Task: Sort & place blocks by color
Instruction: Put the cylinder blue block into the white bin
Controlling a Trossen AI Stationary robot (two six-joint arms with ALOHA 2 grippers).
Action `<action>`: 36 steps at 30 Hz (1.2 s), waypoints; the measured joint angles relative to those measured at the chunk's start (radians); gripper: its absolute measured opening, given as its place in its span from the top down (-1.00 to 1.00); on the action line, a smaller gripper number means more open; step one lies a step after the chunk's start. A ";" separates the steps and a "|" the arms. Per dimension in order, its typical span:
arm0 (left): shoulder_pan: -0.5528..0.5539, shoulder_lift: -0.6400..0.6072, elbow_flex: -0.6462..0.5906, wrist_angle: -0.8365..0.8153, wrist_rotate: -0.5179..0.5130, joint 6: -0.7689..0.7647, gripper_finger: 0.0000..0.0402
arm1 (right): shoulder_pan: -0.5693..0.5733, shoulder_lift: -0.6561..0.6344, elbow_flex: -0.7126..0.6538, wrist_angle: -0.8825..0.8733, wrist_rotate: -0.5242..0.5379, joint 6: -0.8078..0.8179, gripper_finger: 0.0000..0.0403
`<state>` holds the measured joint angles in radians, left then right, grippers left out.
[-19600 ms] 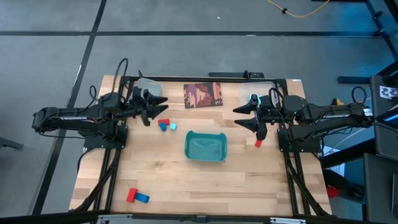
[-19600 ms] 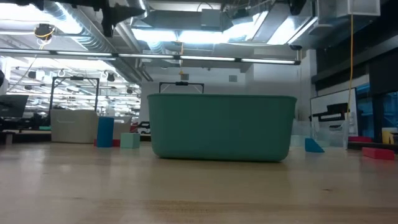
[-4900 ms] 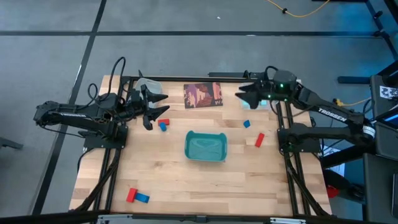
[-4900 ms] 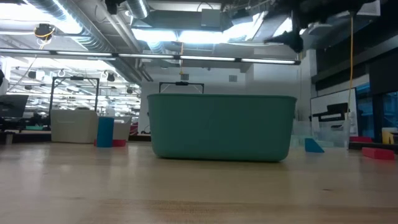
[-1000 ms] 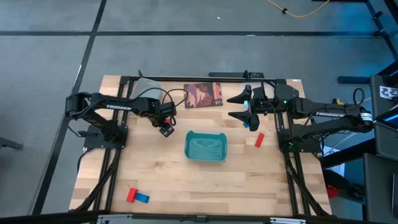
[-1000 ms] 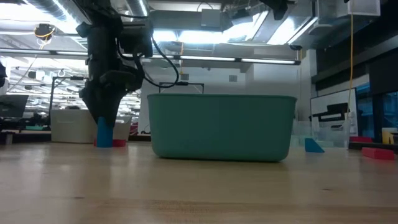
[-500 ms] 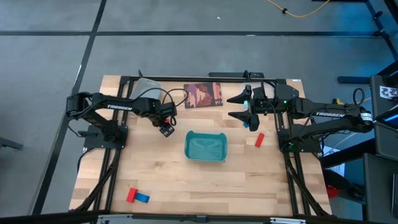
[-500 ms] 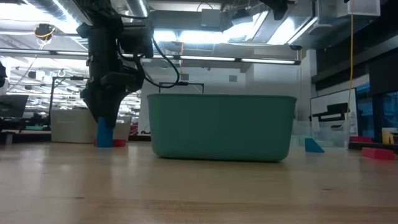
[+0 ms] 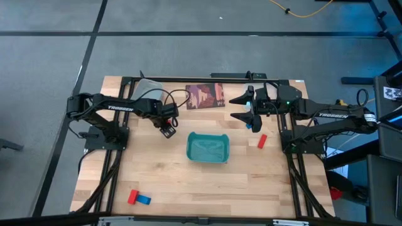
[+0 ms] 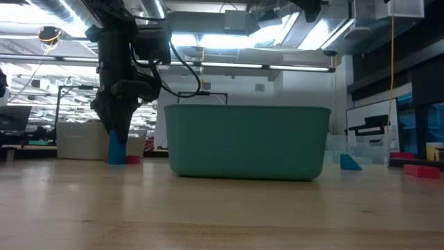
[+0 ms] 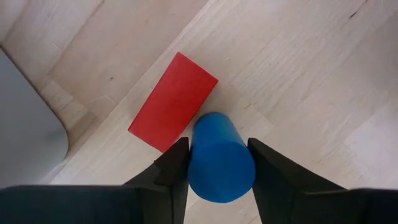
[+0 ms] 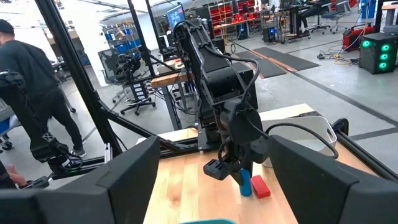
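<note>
Since a second ago the left tool [image 11: 214, 163] has narrowed onto the upright blue cylinder [image 11: 219, 157] beside a red block [image 11: 173, 101], both fingers touching, to lift it; the right tool [image 9: 242, 108] hovers open above the worktop [image 9: 188, 182]

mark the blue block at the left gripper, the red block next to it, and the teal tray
blue block [image 11: 221, 165]: left wrist view, its top face, between the fingers.
red block [image 11: 173, 101]: left wrist view, middle of its top face.
teal tray [image 10: 246, 142]: low view, its front wall.

White lettering runs along the left arm's forearm [image 9: 119, 107] and the right arm's forearm [image 9: 328, 115] in the high view; it reads "TROSSEN" on both. Printed card [image 9: 205, 95]: picture only, no readable words. No other text legible.
</note>
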<state>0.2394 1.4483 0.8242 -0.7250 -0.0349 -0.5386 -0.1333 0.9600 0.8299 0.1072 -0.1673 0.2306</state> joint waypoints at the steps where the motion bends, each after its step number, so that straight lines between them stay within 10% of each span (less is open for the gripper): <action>1: 0.000 0.000 0.000 0.000 0.003 0.003 0.37 | 0.000 0.000 0.000 0.000 0.000 0.000 -0.51; 12: -0.014 -0.201 0.000 0.072 -0.010 0.039 0.37 | 0.000 0.000 0.000 0.000 0.000 0.001 -0.51; 22: -0.136 -0.551 0.000 0.642 -0.192 0.222 0.37 | 0.000 0.000 0.000 0.001 0.079 -0.002 -0.51; 36: -0.268 -0.442 -0.001 1.117 -0.150 0.315 0.37 | 0.000 0.000 0.000 0.000 0.079 -0.001 -0.51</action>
<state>-0.0283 1.0066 0.8232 0.3920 -0.1848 -0.2235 -0.1337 0.9604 0.8299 0.1076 -0.0879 0.2292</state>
